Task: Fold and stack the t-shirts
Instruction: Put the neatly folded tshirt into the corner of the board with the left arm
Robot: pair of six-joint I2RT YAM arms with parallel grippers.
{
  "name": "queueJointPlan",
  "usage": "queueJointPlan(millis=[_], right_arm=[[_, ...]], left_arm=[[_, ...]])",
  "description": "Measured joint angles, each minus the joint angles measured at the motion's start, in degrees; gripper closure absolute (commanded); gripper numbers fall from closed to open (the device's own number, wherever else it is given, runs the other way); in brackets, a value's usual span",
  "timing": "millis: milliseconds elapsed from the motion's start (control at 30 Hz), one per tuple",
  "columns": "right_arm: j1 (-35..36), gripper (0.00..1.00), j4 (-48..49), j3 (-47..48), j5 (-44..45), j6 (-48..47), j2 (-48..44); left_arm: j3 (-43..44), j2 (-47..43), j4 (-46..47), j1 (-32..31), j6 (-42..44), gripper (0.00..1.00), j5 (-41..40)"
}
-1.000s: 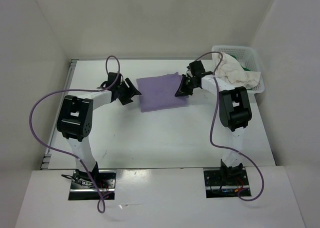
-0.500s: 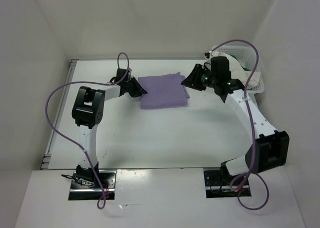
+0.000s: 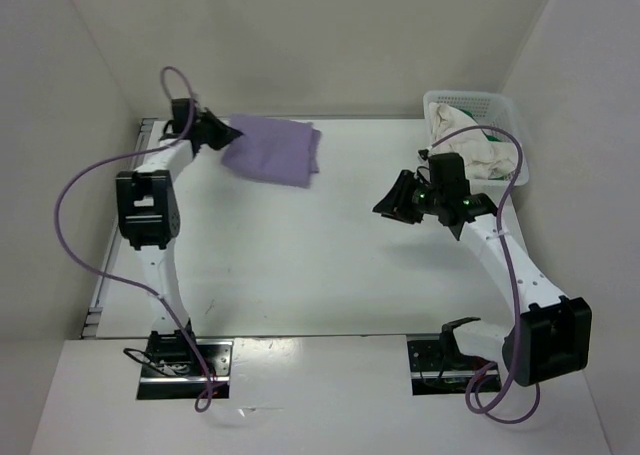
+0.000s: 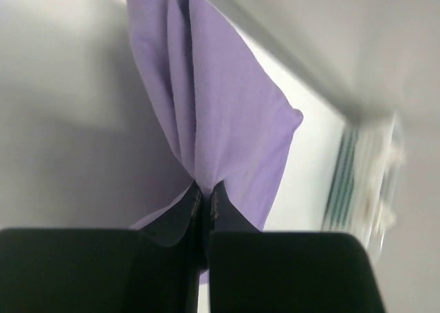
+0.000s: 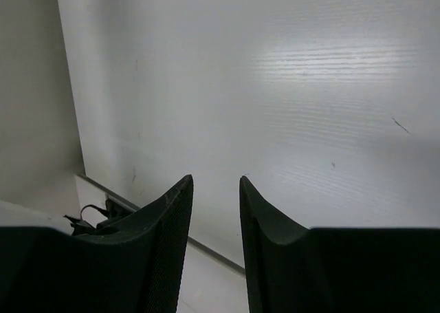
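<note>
1. Top external view: a white rectangular table (image 3: 330,265) fills the enclosure.
2. A lavender-purple cloth t-shirt (image 3: 275,152) is held folded near the table's far-left corner.
3. A white plastic lattice basket (image 3: 497,103) at the far-right corner holds a crumpled cream-white t-shirt (image 3: 478,153).
4. The left gripper (image 3: 222,135) is clamped on the lavender shirt's left edge.
5. The right gripper (image 3: 392,207) hovers above bare table, fingers parted, grasping nothing.
</note>
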Motion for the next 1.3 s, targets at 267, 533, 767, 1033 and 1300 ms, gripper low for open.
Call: queueJointPlan(millis=[267,533,767,1033,1300], right_arm=[[0.0,0.61,-0.5,-1.0,-1.7,0.3,-1.8],[0.0,0.56,-0.5,-1.4,-3.8,0.3,-1.8],[0.0,0.04,-0.5,-1.4,-1.4,0.4,-1.5],[0.0,0.85,0.2,1.6,3.5,-1.2,2.7],[-0.1,0.80,0.7,10.6,7.0,-2.4,5.0]], left_arm=[[-12.2,-7.5,0.6,23.0,1.5,0.82,-6.2],[-26.5,-17.9,3.1,24.4,2.5,0.00,-11.3],[-37.6,-29.6,4.2,23.4,1.8,0.00,-12.2],[-50.6,-46.0,4.7,23.0,1.2,0.00,-12.3],[-54.2,-57.5,1.1,18.0,2.0,0.55,-9.1]])
